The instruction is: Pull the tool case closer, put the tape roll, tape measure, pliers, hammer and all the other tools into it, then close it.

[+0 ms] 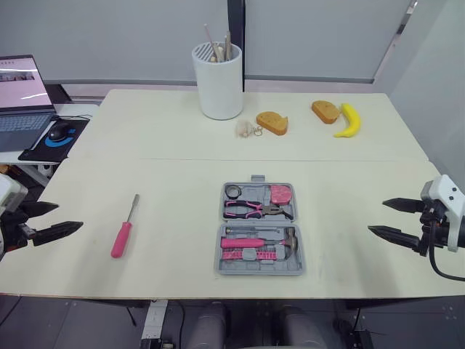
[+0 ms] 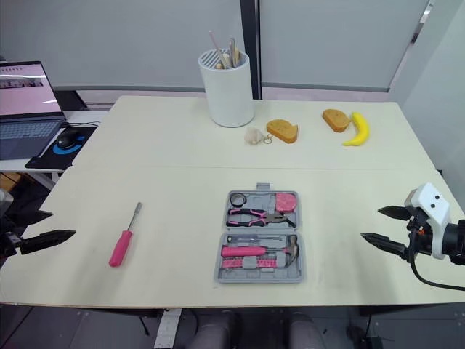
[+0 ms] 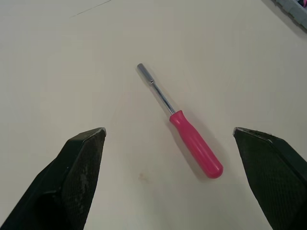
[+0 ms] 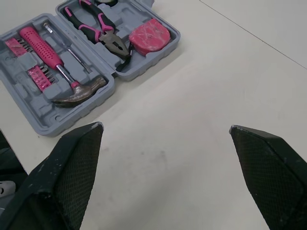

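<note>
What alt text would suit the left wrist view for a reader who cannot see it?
A pink-handled screwdriver lies flat on the cream table, ahead of and between the two open black fingers of the left gripper, untouched. A corner of the grey tool case shows beyond it.

The grey tool case (image 1: 259, 270) holds pink-and-black pliers (image 1: 245, 209), a pink tape measure (image 1: 280, 194) and a pink-handled hammer (image 1: 251, 242), with a pink-handled screwdriver (image 1: 122, 238) on the cream counter (image 1: 174, 145).

A white pot (image 1: 218, 81) of sticks is standing on the table (image 1: 160, 131), a toast slice (image 1: 272, 122), a second slice (image 1: 326, 110) and a banana (image 1: 349, 120) lying to its right; a laptop (image 1: 23, 94) is glowing at left beside a mouse (image 1: 59, 131)
</note>
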